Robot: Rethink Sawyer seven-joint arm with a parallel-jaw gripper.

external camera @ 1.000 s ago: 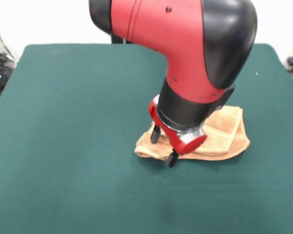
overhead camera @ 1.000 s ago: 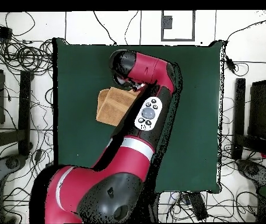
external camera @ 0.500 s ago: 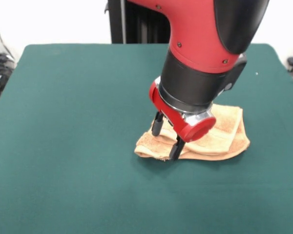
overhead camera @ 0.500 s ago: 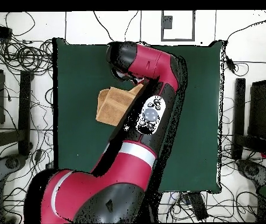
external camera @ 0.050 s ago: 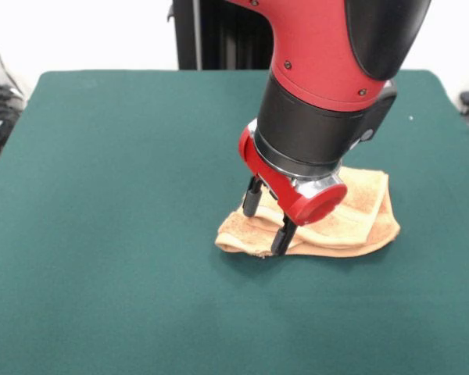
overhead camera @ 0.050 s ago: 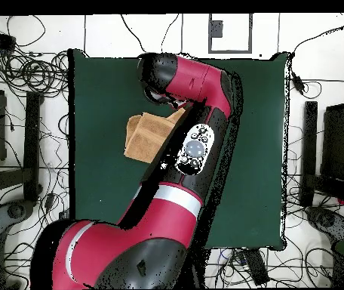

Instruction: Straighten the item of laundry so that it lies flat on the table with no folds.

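Robot gripper poised over a folded orange-tan towel on a green table.

Nearest the front camera is bare dark green table (external camera @ 0.050 s ago: 125,312). Just past the middle, toward four o'clock from the table's centre, lies the towel (external camera @ 0.050 s ago: 359,215), folded into a layered bundle with a lighter hem along its near edge and woven bands across the top. The gripper (external camera @ 0.050 s ago: 266,222) stands over the towel's nine o'clock end, its two black fingers (external camera @ 0.050 s ago: 251,200) parted wide, tips well above the cloth, nothing clamped that can be seen. The terry looks soft, light and limp; it would likely drape and drag, so a pinch at a corner or hem edge seems best. Behind rises the red and black arm (external camera @ 0.050 s ago: 328,70).
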